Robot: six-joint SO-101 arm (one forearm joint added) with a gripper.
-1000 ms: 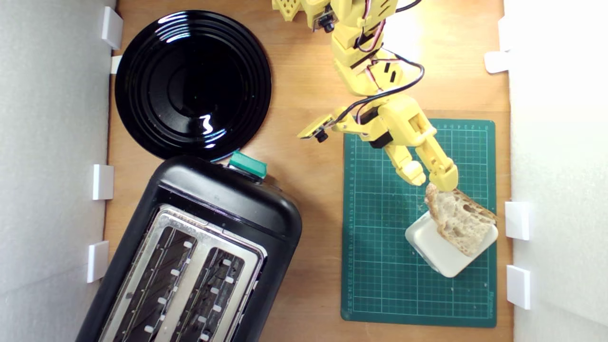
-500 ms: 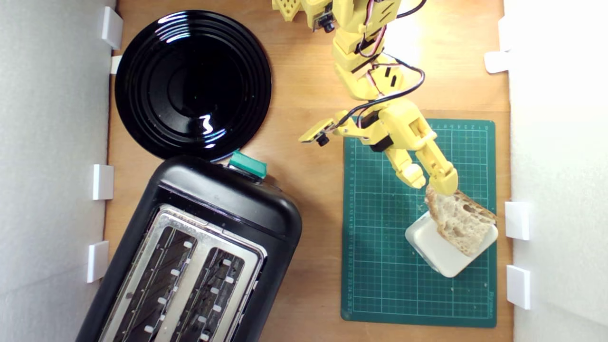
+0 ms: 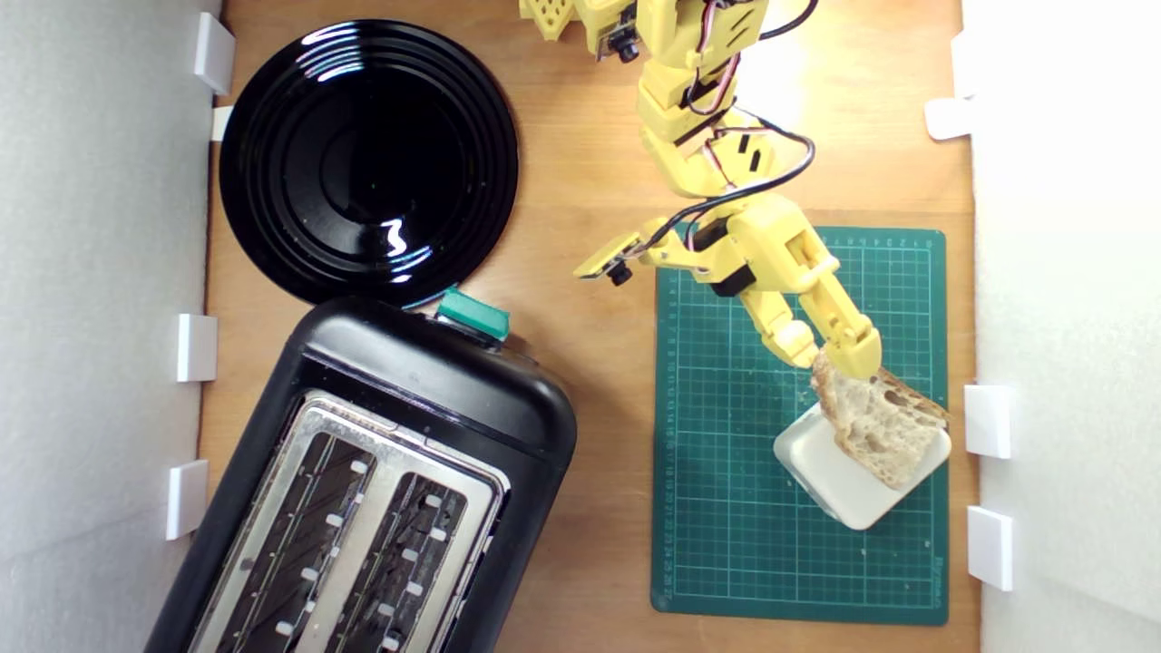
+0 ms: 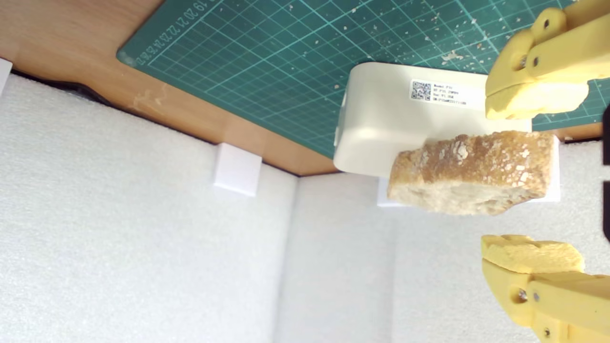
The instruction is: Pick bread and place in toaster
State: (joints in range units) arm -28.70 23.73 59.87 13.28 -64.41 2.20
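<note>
The bread (image 3: pixel 878 424), a holey tan slice with brown crust, leans on a cream-white block (image 3: pixel 839 490) on the green cutting mat at the exterior view's right. My yellow gripper (image 3: pixel 830 358) is open at the slice's upper end. In the wrist view the bread's (image 4: pixel 472 171) crusty edge lies between the two fingers of the gripper (image 4: pixel 488 177); one fingertip (image 4: pixel 529 102) is close to the crust, the other stands apart from it. The black toaster (image 3: pixel 381 435) with its silver two-slot top and teal lever tab (image 3: pixel 472 315) stands at the lower left of the exterior view, slots empty.
A glossy round black plate (image 3: pixel 367 159) lies above the toaster in the exterior view. The green mat (image 3: pixel 726 508) covers the table's right part. White foam walls (image 3: pixel 100 363) with small white brackets line both sides; one wall (image 4: pixel 143 238) is just behind the bread.
The gripper has crept a little down the exterior view toward the bread, its fingertips now at the slice's upper end. Bread, block and toaster have not moved.
</note>
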